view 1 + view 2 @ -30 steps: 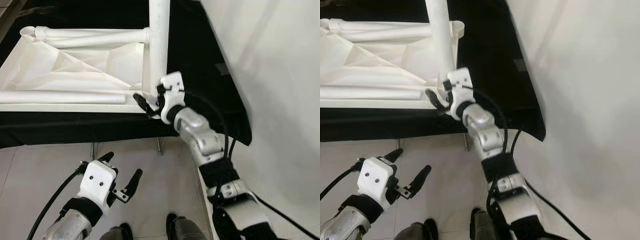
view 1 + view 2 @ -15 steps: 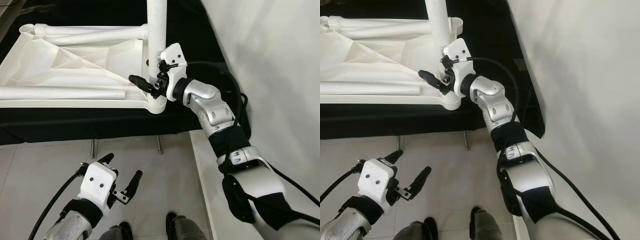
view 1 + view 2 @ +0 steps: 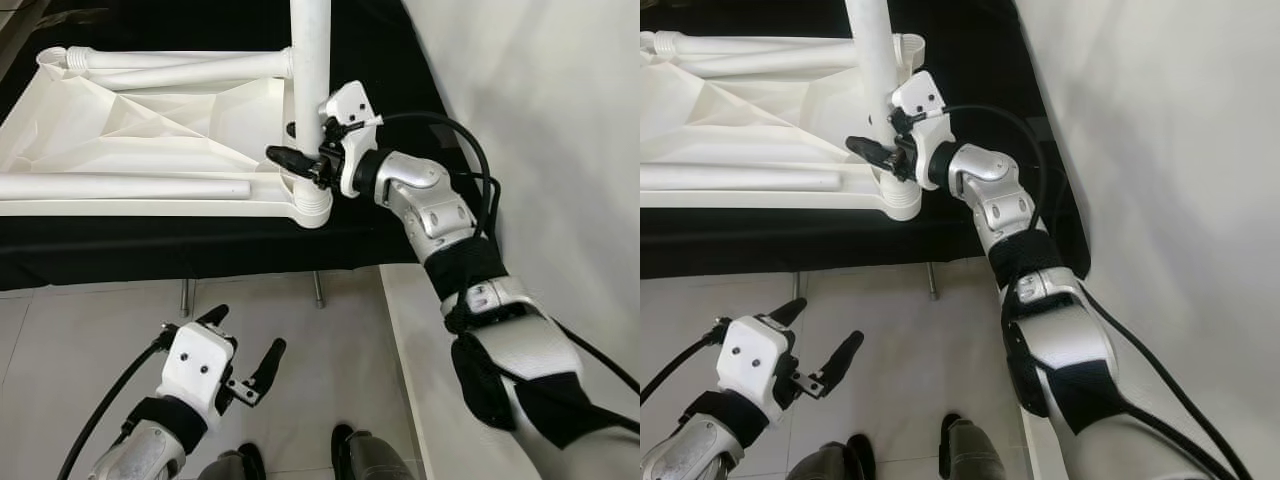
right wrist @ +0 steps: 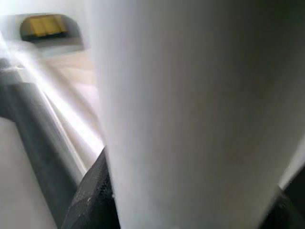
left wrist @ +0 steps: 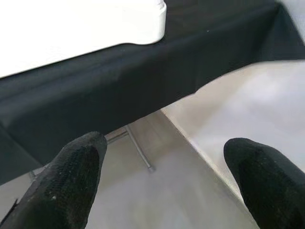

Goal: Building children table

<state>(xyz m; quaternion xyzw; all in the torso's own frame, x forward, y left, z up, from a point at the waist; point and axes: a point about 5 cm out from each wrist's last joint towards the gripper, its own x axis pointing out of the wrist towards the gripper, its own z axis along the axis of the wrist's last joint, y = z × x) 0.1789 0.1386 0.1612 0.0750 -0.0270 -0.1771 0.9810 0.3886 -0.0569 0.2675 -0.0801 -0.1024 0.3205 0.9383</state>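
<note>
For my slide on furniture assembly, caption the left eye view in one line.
Right tool grips the upright white plastic table leg at its corner socket on the upturned white tabletop; left tool hangs open below.

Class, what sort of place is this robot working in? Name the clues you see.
Probably an indoor work area: a tiled floor, a plain white wall, and a black-draped table holding the upturned white children's table, its upright leg gripped by the right gripper.

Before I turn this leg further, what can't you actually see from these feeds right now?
- Top of the upright leg: cut off by the head views' upper edge.
- Right wrist view: blurred white leg surface, no thread or seam readable.
- Far side of the tabletop: cut off at the left edge.
- Left gripper hangs idle.
</note>
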